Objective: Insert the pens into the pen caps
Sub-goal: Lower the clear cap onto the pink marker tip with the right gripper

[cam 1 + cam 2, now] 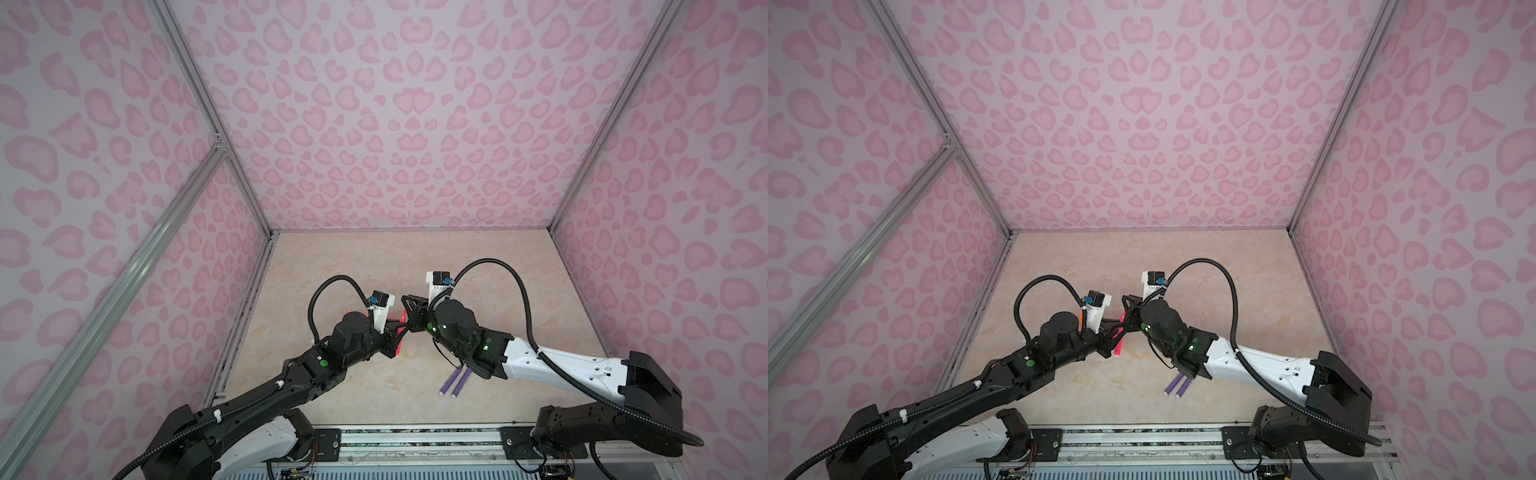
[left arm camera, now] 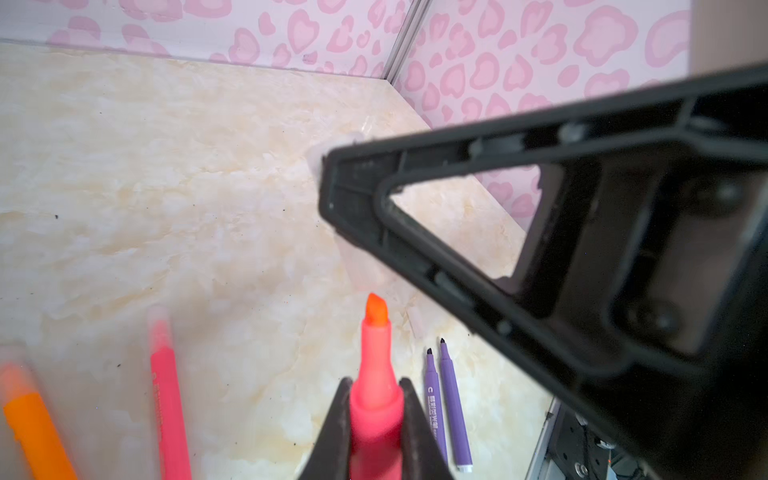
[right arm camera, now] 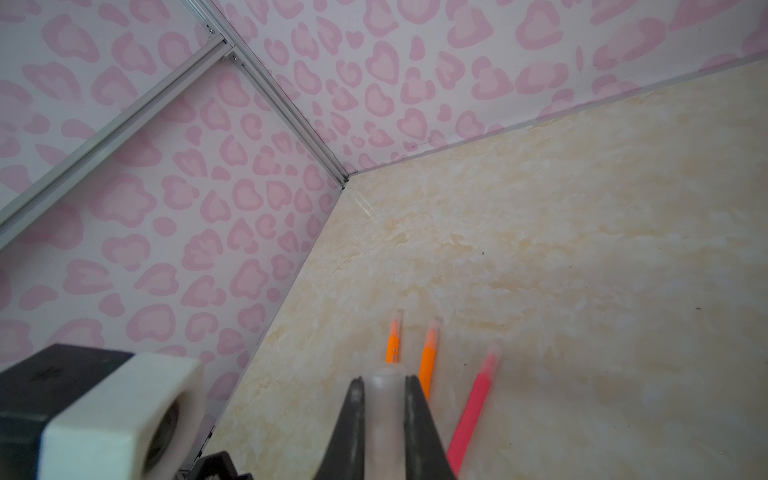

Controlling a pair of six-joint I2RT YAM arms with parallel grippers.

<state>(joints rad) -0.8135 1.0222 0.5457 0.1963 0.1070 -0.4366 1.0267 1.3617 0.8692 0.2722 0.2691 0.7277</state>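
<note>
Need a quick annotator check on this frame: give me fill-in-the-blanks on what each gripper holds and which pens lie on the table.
1. The held pen in the left gripper is ___ in colour.
2. The right gripper is shut on a clear tube, a pen ___.
3. The two uncapped pens lying side by side on the table are ___.
4. The right wrist view shows ___ orange pens on the table.

Missing words: pink; cap; purple; two.

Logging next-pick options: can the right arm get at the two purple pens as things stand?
Probably not yet. The right claw is shut on a clear cap, so it has no free grip. The purple pens lie bare on the table, close under that arm.
</note>
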